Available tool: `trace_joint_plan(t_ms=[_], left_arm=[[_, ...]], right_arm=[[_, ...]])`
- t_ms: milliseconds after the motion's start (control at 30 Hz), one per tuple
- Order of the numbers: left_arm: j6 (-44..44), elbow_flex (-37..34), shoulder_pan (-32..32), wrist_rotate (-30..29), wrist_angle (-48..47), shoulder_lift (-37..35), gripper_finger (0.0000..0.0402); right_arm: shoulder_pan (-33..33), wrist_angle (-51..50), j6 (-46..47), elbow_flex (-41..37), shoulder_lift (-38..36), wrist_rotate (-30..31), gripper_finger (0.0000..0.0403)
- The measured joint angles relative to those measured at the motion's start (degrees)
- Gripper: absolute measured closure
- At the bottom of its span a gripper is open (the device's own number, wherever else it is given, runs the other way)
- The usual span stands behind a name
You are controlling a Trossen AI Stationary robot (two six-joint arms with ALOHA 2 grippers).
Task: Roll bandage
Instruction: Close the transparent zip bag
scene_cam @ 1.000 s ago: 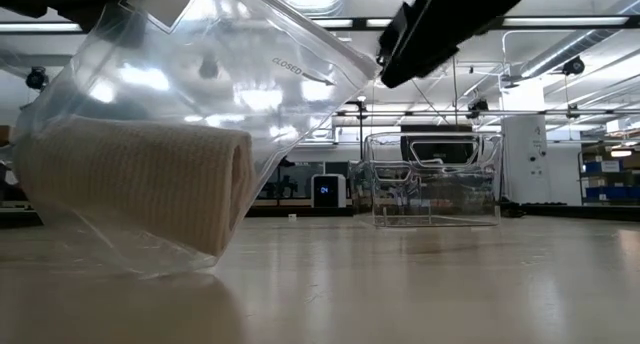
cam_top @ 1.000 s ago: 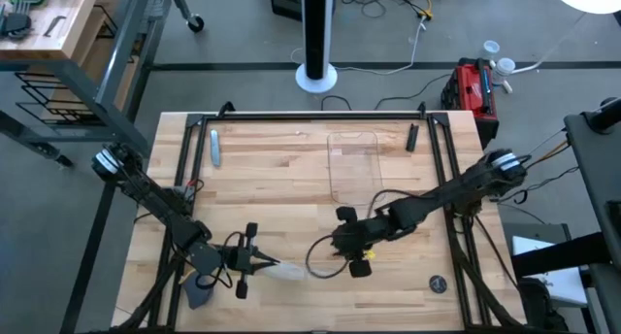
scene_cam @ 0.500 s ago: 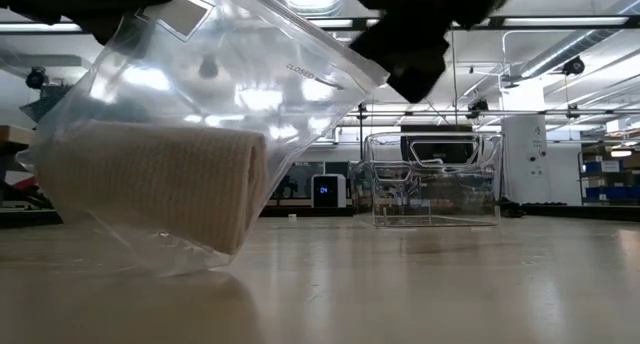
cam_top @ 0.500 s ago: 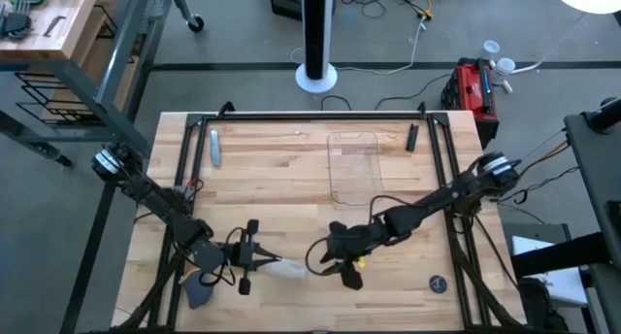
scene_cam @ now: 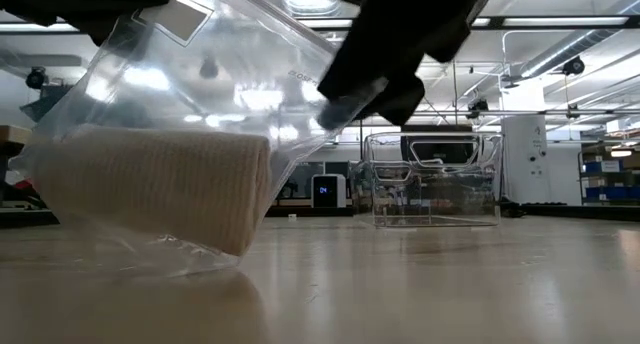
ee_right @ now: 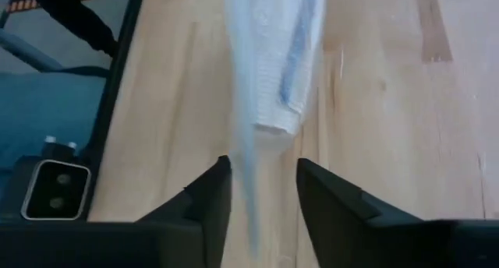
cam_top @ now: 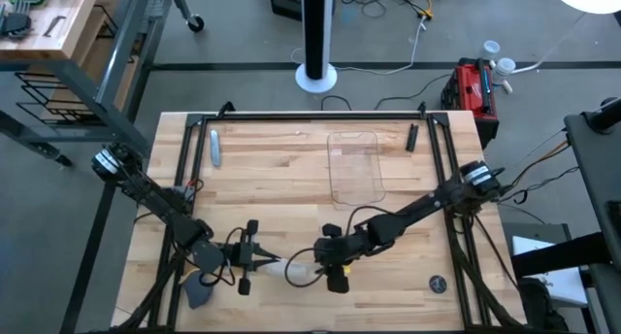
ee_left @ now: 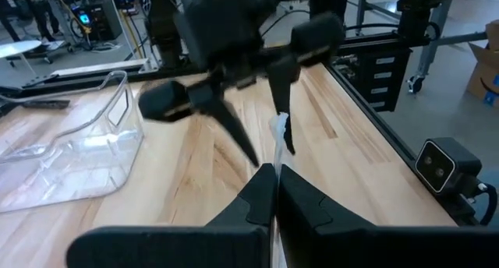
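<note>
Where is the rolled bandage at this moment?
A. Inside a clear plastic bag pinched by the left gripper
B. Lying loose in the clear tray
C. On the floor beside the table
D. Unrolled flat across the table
A: the low view shows the bandage rolled up inside the clear bag, whose edge the left gripper pinches shut, while the right gripper has its open fingers around the other end.

Bright overhead lighting, blurred close-ups

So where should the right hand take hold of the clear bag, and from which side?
The clear bag's thin free edge, opposite the end that the left hand pinches. Come from the right arm's side: that flat edge points straight into the open right hand, while the bandage bulges farther in and would be harder to pinch.
</note>
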Motion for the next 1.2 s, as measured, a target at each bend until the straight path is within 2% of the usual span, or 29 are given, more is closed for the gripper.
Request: trace_joint_plan(t_ms=[100, 200, 267, 367, 500, 600, 767, 867, 1000, 1067, 1200], left_arm=[[-1.4, 0.0, 0.0, 0.0, -1.4, 0.0, 0.0401], [-2.9, 0.0, 0.0, 0.3, -2.5, 0.1, 0.0401], [-3.9, 0.0, 0.0, 0.3, -2.7, 0.1, 0.0401], [-7.4, 0.0, 0.0, 2.2, -3.4, 0.0, 0.0402], [-18.8, 0.0, 0.0, 11.9, -7.5, -1.6, 0.0384], [-26.6, 0.0, -0.1, 16.2, -12.0, -2.6, 0.0348], [-35.4, -0.1, -0.1, 21.4, -21.8, -5.2, 0.0279], [-34.0, 0.7, 0.0, 21.2, -18.7, -7.3, 0.0248], [-24.9, 4.6, 0.0, 20.4, -18.9, -10.6, 0.0228], [-20.0, 7.5, 0.0, 17.0, -20.0, -12.2, 0.0227], [-11.5, 13.1, 0.0, 6.3, -25.9, -12.5, 0.0236]], right_arm=[[0.5, -0.2, 0.0, -0.1, -0.3, 0.1, 0.0306], [1.4, -0.3, -1.2, 0.0, -0.3, 0.1, 0.0372], [1.8, -0.3, -1.9, 0.0, -0.2, 0.5, 0.0393], [2.5, -1.1, -1.2, 0.0, -0.1, 3.3, 0.0394], [3.1, -3.6, -0.6, 0.0, -0.1, 6.7, 0.0401], [3.4, -5.5, -1.2, 1.0, -0.1, 7.9, 0.0402], [4.3, -12.8, -4.7, 4.5, -0.1, 15.2, 0.0402], [4.5, -16.9, -6.8, 7.4, 0.0, 18.7, 0.0402], [4.7, -20.0, -10.3, 9.2, 0.0, 22.5, 0.0403], [4.9, -21.0, -12.2, 10.1, 0.0, 25.3, 0.0403], [4.8, -22.6, -14.5, 11.6, 0.0, 28.5, 0.0403]])
